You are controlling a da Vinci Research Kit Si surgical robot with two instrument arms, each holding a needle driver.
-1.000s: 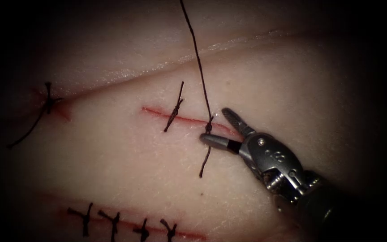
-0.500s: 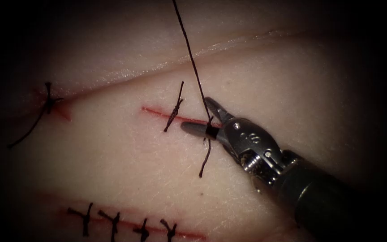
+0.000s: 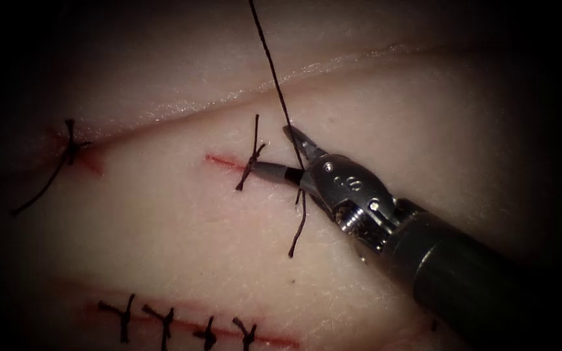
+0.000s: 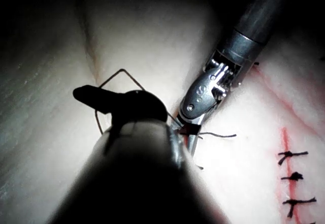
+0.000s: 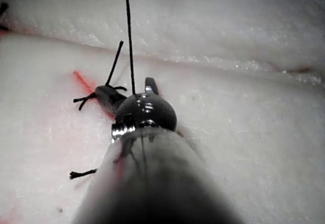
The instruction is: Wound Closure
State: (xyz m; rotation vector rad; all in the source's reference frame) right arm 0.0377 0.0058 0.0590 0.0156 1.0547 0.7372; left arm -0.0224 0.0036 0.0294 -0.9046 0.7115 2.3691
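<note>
The cut [image 3: 224,161] runs as a red line across the tissue [image 3: 164,221]. A tied stitch [image 3: 253,158] crosses it. A long thread [image 3: 273,71] rises taut from a second stitch, whose short tail [image 3: 298,233] hangs below the cut. My right tool [image 3: 271,148] comes in from the right with its jaws open, one on each side of that thread just above the tissue, holding nothing. Its lower jaw tip touches the tied stitch. The right wrist view shows the right tool [image 5: 127,89] straddling the thread [image 5: 128,36]. My left tool [image 4: 86,94] looks shut on the thread [image 4: 122,71].
A second closed cut with several stitches [image 3: 164,322] lies along the near edge. Another stitch [image 3: 69,148] with a long tail sits at the far left. A fold in the tissue [image 3: 229,97] runs behind the cut.
My right tool has moved left and up along the cut with its jaws open. The long thread, which stood clear of the jaws, now runs between them.
</note>
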